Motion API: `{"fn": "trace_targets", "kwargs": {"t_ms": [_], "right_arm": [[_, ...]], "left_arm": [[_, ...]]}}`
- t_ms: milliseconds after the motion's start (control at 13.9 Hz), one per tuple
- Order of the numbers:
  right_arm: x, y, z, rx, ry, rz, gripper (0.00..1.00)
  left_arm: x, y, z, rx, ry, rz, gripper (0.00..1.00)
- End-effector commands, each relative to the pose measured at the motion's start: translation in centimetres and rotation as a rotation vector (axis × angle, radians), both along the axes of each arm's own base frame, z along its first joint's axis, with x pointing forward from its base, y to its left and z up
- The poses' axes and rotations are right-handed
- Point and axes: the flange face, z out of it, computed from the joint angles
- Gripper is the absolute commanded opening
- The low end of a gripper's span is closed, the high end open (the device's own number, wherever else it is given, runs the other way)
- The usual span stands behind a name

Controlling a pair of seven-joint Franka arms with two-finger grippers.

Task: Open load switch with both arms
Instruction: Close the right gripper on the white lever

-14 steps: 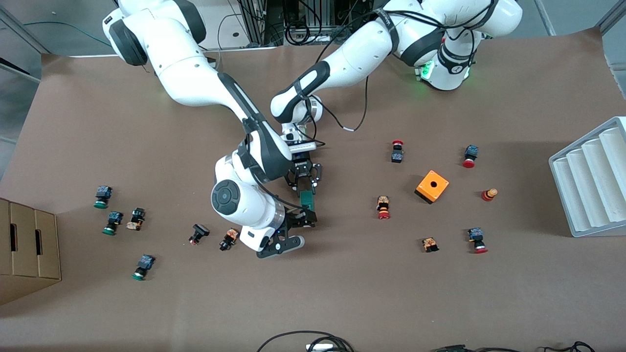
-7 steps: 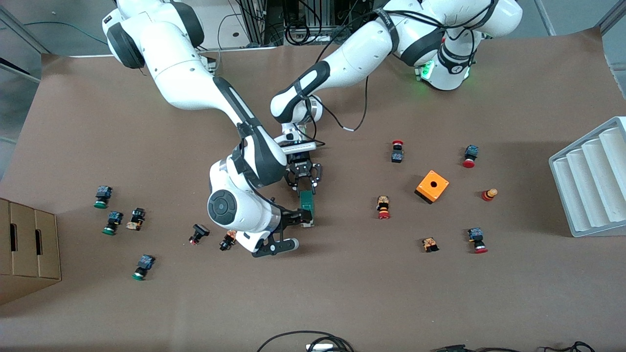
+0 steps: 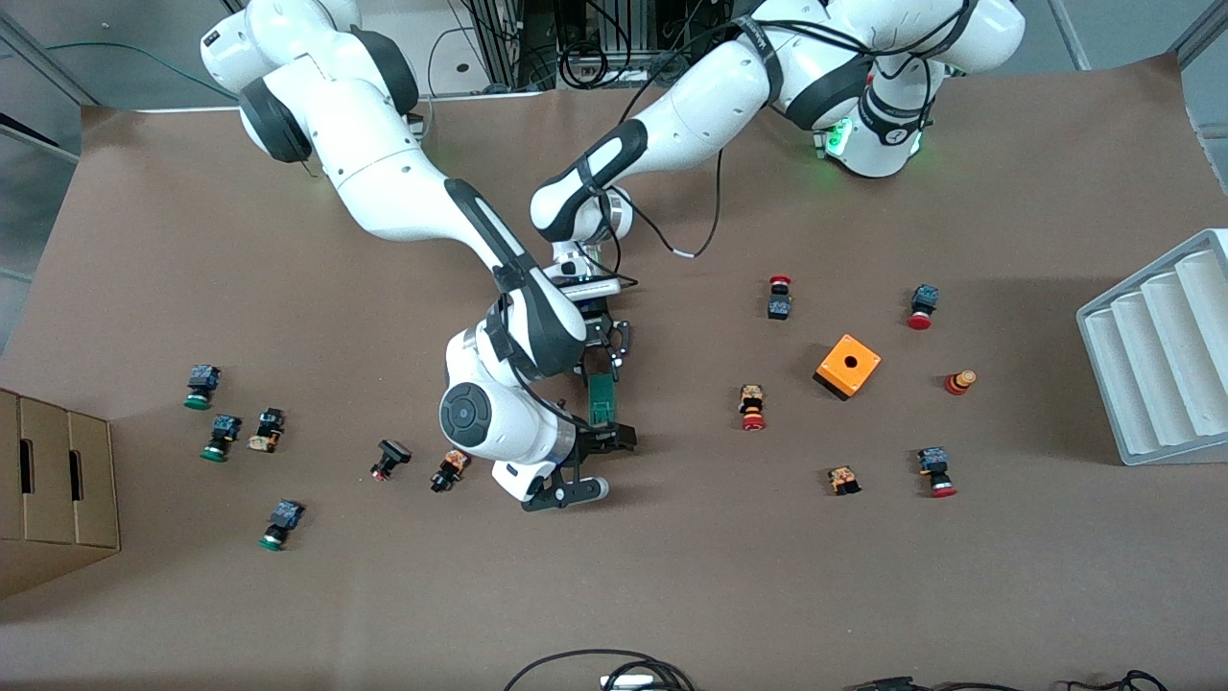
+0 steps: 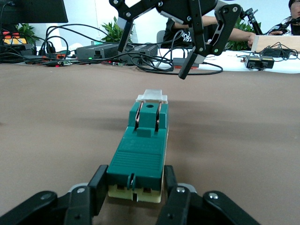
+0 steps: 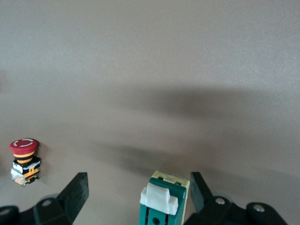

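Observation:
The load switch (image 3: pixel 602 398), a narrow dark-green block, lies on the brown table with its white piece (image 5: pixel 159 200) at the end nearer the front camera. My left gripper (image 4: pixel 134 187) is shut on the switch's (image 4: pixel 140 150) other end, one finger on each side. In the front view the left gripper (image 3: pixel 602 357) is partly hidden by the right forearm. My right gripper (image 3: pixel 597 465) hangs open just over the white end. The switch (image 5: pixel 164 206) sits between its fingers, close to one finger (image 5: pixel 198 187) and well apart from the other. The right gripper (image 4: pixel 154 54) also shows in the left wrist view.
Two push buttons (image 3: pixel 449 470) (image 3: pixel 389 459) lie beside the right wrist. An orange cube (image 3: pixel 848 365) and several red buttons (image 3: pixel 752 407) lie toward the left arm's end, by a white rack (image 3: pixel 1161 355). Green buttons (image 3: pixel 221 437) and a cardboard box (image 3: pixel 53 489) are at the right arm's end.
The right arm's wrist swung a little away and then back toward the left arm's end, carrying its open gripper along the switch's white end. The left gripper and the switch stayed still.

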Motion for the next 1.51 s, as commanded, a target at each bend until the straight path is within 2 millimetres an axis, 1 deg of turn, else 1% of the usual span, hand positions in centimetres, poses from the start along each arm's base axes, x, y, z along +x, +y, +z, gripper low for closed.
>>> {"fn": "trace_targets", "kwargs": {"t_ms": [0,215,359,430,645,789,1004,1148,1291,1434], "right_arm": [[0.9,0.3,0.0,0.041,-0.04,0.042,0.97],[1.1,0.0,-0.1,0.043,-0.11,0.167,0.95],[1.4,-0.7,-0.2,0.041,-0.13,0.226,0.95],[1.5,-1.0,0.0,0.043,-0.13,0.244,0.95],[0.8,-1.3,-0.1,0.039,-0.1,0.344,0.95],[0.5,-1.8,-0.6,0.044,-0.081,0.404,0.95],[0.3,-1.4,-0.6,0.054,-0.109,0.465,0.95],[0.4,-1.4,-0.8,0.058,-0.15,0.546,0.95],[0.1,-0.9,-0.8,0.061,-0.167,0.589,0.95],[0.1,-0.8,-0.7,0.062,-0.172,0.591,0.95]], "left_arm": [[-0.1,-0.4,0.9,-0.005,-0.002,-0.012,0.54],[0.0,-0.5,1.1,-0.007,-0.004,-0.012,0.54],[0.0,-0.4,1.0,-0.005,-0.003,-0.011,0.54],[0.0,-0.3,0.9,-0.003,-0.003,-0.012,0.54],[0.0,-0.4,0.9,-0.004,-0.003,-0.014,0.54],[0.0,-0.4,1.0,-0.005,-0.004,-0.014,0.54],[0.0,-0.4,1.0,-0.005,-0.003,-0.013,0.53],[-0.1,-0.4,0.9,-0.004,-0.002,-0.013,0.53],[-0.1,-0.4,0.9,-0.004,-0.002,-0.013,0.53],[-0.1,-0.4,0.9,-0.004,-0.002,-0.013,0.53]]}}
